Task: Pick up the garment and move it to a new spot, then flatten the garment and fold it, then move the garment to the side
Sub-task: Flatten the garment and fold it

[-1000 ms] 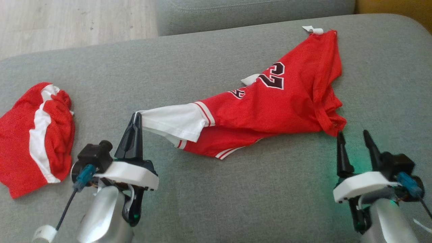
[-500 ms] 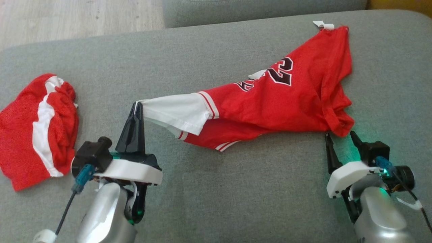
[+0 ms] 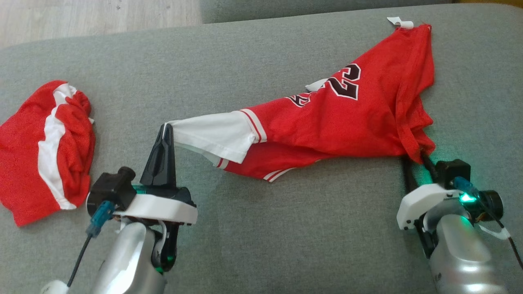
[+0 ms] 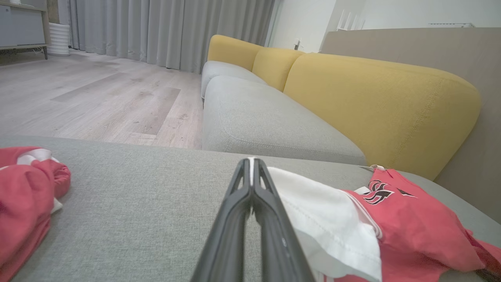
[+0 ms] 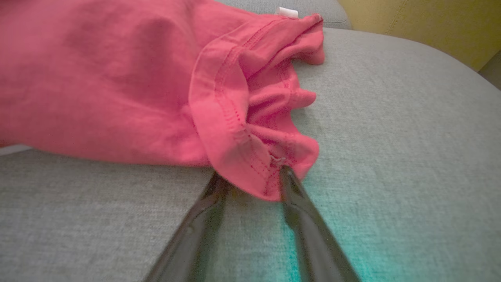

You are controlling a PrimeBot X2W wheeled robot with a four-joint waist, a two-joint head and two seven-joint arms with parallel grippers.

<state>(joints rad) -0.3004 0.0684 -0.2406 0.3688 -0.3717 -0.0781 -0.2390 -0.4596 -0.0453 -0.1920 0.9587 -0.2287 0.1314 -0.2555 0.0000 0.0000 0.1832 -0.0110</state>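
Observation:
The garment [image 3: 335,122] is a red jersey with a white sleeve and a dark number, stretched across the grey cushion [image 3: 261,228]. My left gripper [image 3: 165,127] is shut on the tip of the white sleeve, which the left wrist view shows pinched between the fingertips [image 4: 250,160] beside the garment [image 4: 391,219]. At the jersey's right corner, my right gripper [image 3: 414,157] has one fingertip under the red hem and the other over it. In the right wrist view the two fingers straddle the bunched hem of the garment [image 5: 117,78], with the right gripper [image 5: 250,176] still apart around the cloth.
A second red and white cloth [image 3: 45,151] lies crumpled at the cushion's left end. Wooden floor [image 3: 98,16] lies beyond the far edge. A yellow sofa back [image 4: 372,102] and another grey seat [image 4: 266,125] stand behind.
The head camera has tilted, shifting the picture. My right gripper has moved forward onto the red hem corner and its fingers have narrowed around it. The left gripper keeps its hold.

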